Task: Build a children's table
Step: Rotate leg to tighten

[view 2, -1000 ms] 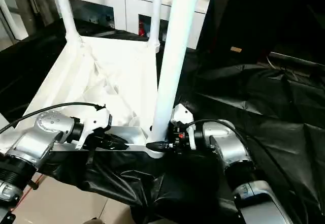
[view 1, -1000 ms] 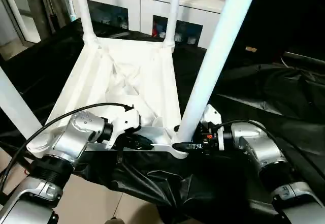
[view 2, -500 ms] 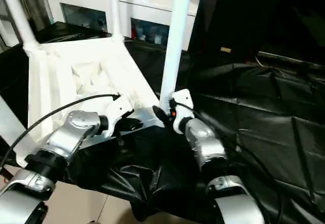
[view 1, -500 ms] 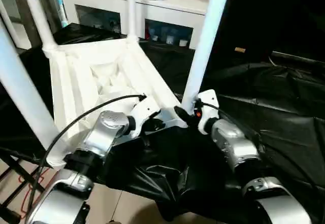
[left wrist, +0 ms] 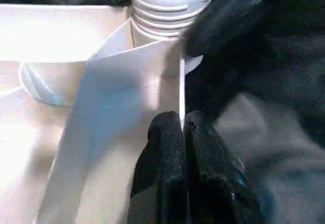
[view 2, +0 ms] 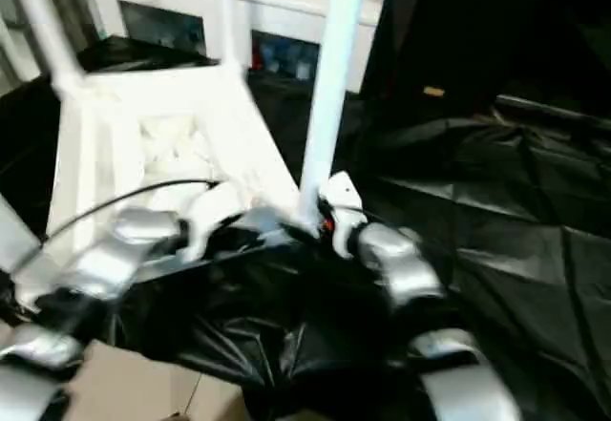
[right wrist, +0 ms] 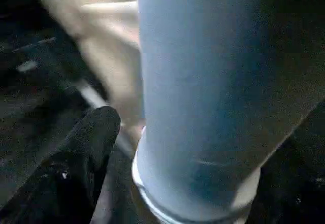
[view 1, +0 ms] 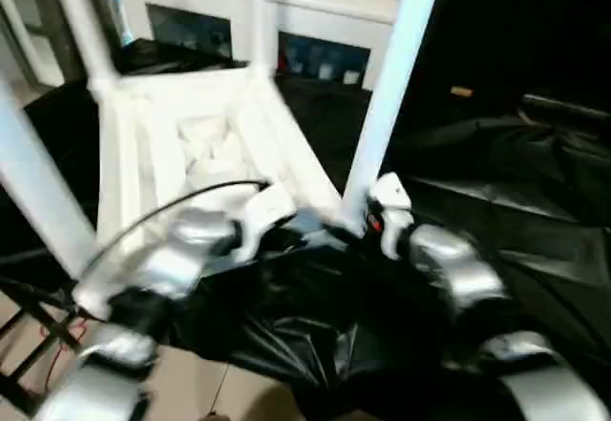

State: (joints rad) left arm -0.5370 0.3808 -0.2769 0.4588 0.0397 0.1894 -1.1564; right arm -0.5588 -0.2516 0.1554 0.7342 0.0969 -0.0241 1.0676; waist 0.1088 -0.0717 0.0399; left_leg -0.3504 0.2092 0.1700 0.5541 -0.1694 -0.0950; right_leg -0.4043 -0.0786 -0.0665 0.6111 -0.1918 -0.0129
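The children's table lies upside down, its ribbed white tabletop (view 1: pixel 191 144) resting on black sheeting with white legs standing up from the corner sockets. My left gripper (view 1: pixel 304 235) is at the near edge, and the left wrist view has its fingers (left wrist: pixel 167 153) shut on the thin white rim beside a leg's threaded base (left wrist: pixel 170 5). My right gripper (view 1: pixel 363 222) sits at the foot of the near right leg (view 1: pixel 387 106). In the right wrist view one black finger (right wrist: pixel 89 148) stands a little off that leg (right wrist: pixel 203 82), the jaws open around it.
A white cabinet (view 1: pixel 315 20) with glass doors runs along the back. Crumpled black sheeting (view 1: pixel 506 182) covers the work surface to the right and hangs over the near edge. Tan floor (view 1: pixel 191 388) and a black stand's legs (view 1: pixel 29 316) lie below left.
The table and my arms have moved and are now smeared. My right gripper's fingers have spread apart at the near right leg. The left gripper keeps its pinch on the rim.
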